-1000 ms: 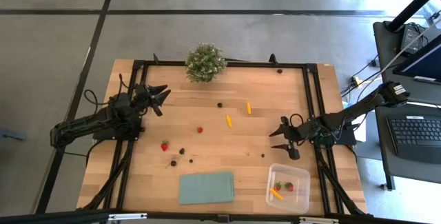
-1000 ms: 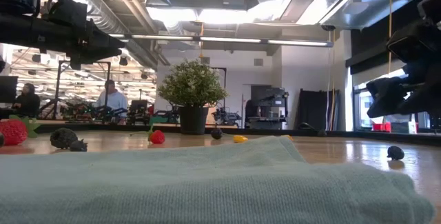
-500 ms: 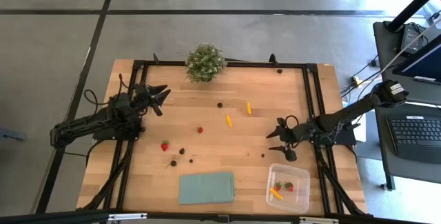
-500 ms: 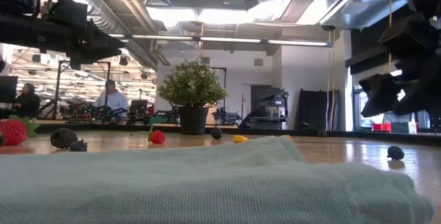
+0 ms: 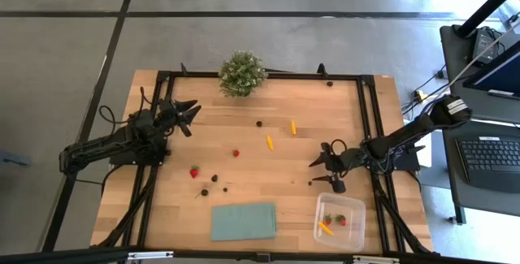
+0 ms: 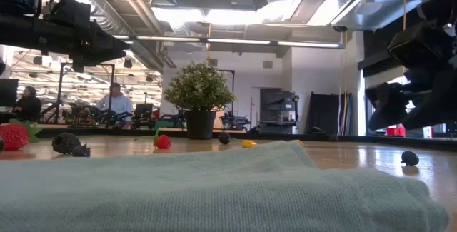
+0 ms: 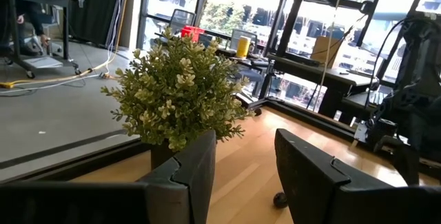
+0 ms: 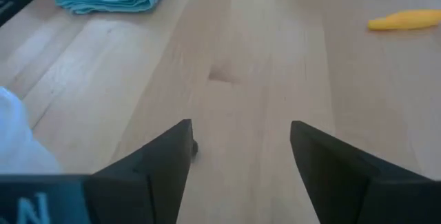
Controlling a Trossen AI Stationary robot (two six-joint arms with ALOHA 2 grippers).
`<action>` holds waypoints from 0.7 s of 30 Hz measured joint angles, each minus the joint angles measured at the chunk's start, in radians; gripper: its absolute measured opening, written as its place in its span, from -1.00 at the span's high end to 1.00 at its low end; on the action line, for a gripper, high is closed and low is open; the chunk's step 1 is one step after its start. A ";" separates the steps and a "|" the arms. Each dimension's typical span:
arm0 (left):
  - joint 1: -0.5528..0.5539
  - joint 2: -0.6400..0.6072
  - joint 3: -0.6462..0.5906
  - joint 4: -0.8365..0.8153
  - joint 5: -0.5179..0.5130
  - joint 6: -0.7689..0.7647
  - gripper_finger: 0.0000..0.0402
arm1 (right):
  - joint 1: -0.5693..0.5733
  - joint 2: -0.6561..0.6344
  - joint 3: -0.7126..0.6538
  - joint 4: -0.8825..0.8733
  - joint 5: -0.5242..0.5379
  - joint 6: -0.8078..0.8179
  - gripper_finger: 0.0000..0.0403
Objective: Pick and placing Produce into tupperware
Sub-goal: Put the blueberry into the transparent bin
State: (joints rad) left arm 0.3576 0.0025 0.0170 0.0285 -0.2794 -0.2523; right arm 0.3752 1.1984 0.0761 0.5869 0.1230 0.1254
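High view: my right hand (image 5: 326, 167), fingers apart & empty, has slid left over the bench (image 5: 284, 183) toward a dark berry (image 5: 309, 183) nr the tupperware (image 5: 340, 221), so next pick's lining up; left hand (image 5: 188, 114) idles half-open by the plant (image 5: 242, 73).

Only one scrap of lettering near me: a pale, cut-off "N" on the dark band (image 8: 41, 200) beside my right-side fingers. Whole word not readable. No labels, brands or numbers legible on anything else.
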 joint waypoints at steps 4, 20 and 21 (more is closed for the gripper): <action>0.000 0.000 0.000 0.000 0.000 0.000 0.29 | 0.000 0.050 0.000 0.026 -0.061 -0.002 -0.22; 0.000 0.000 0.000 0.000 0.000 0.000 0.29 | 0.000 0.184 0.005 0.120 -0.121 -0.053 -0.22; 0.000 0.000 0.000 0.000 0.000 0.000 0.29 | 0.000 0.193 0.011 0.119 -0.121 -0.058 -0.22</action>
State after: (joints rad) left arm 0.3573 0.0027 0.0170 0.0286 -0.2794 -0.2520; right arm 0.3752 1.3911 0.0869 0.7057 0.0021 0.0676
